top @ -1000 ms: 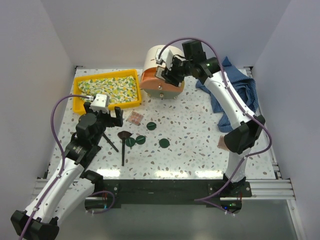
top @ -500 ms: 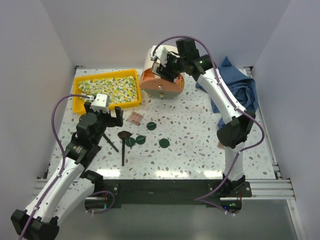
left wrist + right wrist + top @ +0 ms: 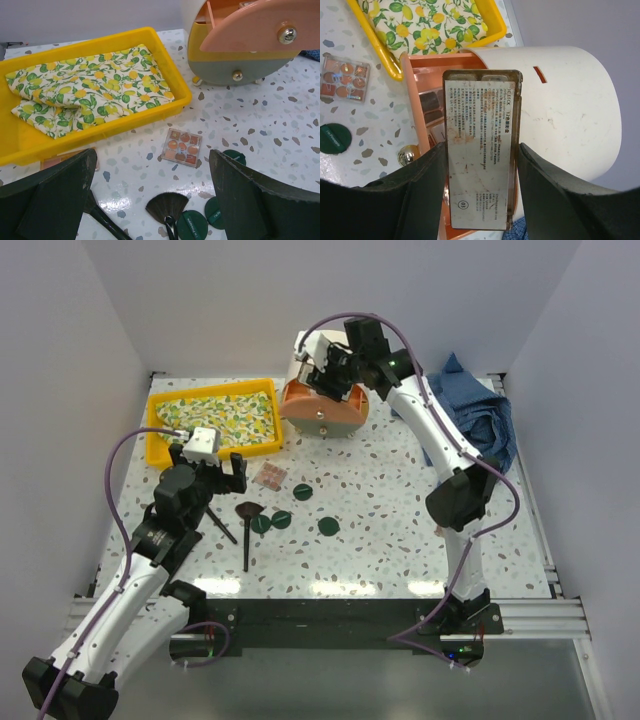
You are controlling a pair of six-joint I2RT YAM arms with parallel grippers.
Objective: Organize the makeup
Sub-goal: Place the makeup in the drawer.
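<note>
Palette (image 3: 482, 125) is pinched across its width by the right gripper (image 3: 481, 170), label side to the wrist cam, hanging over the organizer (image 3: 322, 412) at the far side of the table. The orange compartment (image 3: 427, 100) is swung open right under it, with dark things inside that I can't identify. Step in hand looks like the drop-in. I'd square the palette's long edge to the compartment wall, keep it off the cream dome (image 3: 570, 110), lower until it bears on the compartment floor, and only then release. Letting go from height risks it bouncing out or landing crooked on whatever is already in there. Left gripper (image 3: 152, 195) is spread wide and empty, hovering high over the loose items: second palette (image 3: 181, 147) just ahead of it, fan brush (image 3: 167, 206), thin brush (image 3: 220, 525), and four green discs (image 3: 303, 491) nearby. Plenty left to sort. The arms are well apart, so the left could line up on that palette without any conflict.
</note>
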